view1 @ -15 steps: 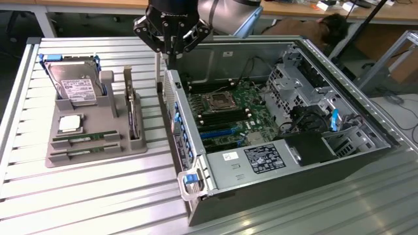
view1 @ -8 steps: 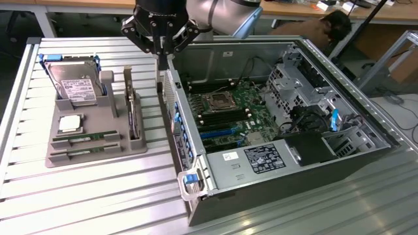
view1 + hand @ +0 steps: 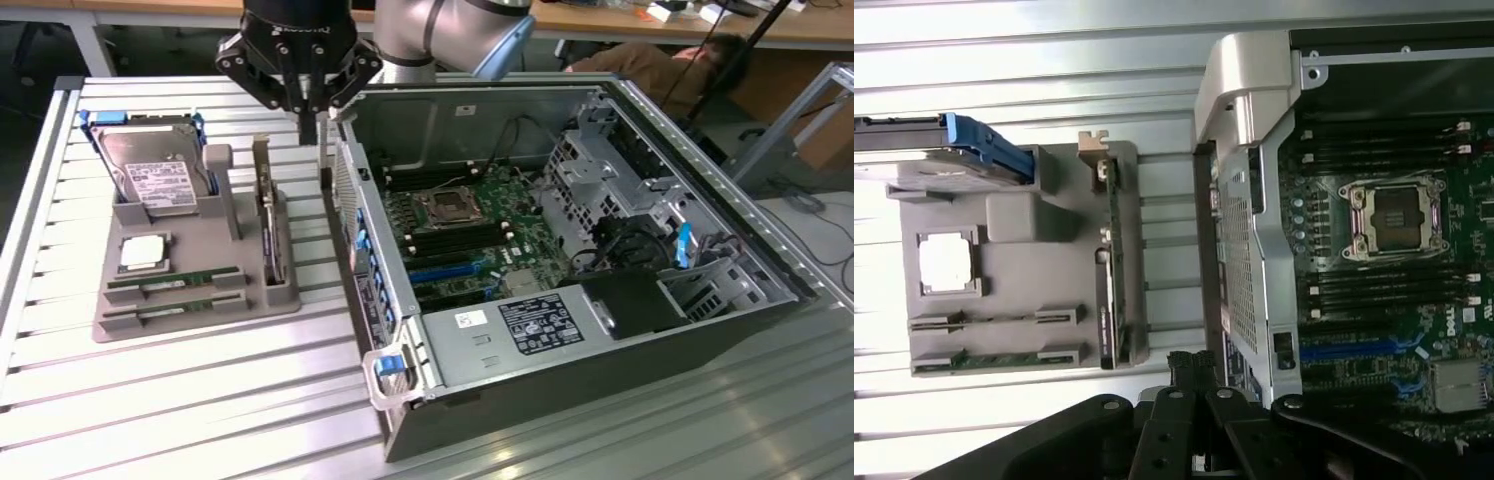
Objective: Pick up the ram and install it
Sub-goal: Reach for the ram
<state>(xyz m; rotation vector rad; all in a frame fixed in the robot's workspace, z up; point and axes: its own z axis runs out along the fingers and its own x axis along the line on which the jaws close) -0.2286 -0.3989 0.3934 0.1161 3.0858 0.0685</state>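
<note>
Gripper (image 3: pixel 310 135) (image 3: pixel 1192 365) fingers together, empty, above the gap between tray and case. Exterior view's left: gray tray (image 3: pixel 200 318) on table; ram (image 3: pixel 171 309) (image 3: pixel 1004 358) slotted along tray's near edge. Right: open PC case (image 3: pixel 561 350).

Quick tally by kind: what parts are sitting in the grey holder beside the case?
hard drive: 1
processor chip: 1
ram sticks: 2
upright card: 1
Total: 5
</note>
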